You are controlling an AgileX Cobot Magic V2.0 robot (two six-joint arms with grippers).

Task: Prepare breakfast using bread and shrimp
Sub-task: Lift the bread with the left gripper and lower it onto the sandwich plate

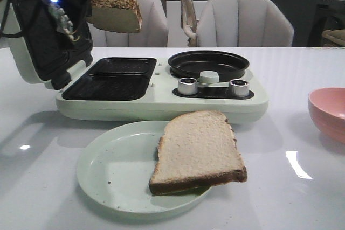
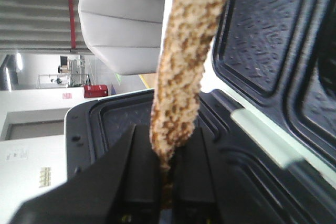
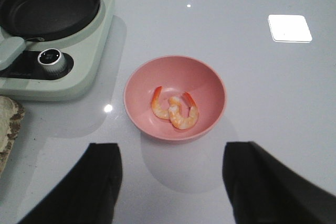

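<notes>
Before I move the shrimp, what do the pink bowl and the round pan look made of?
Pink bowl: likely matte plastic or melamine; even colour, soft sheen, no sharp glare. Round pan: probably non-stick coated metal; uniformly black with a dull gloss. The shrimp lie in the bowl, in front of the open right tool.

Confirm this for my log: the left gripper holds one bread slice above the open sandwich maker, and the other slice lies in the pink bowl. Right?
Not quite. The left gripper does hold one bread slice above the open sandwich maker, but the other slice lies on the pale green plate, as the front view shows. The pink bowl holds the shrimp.
</notes>
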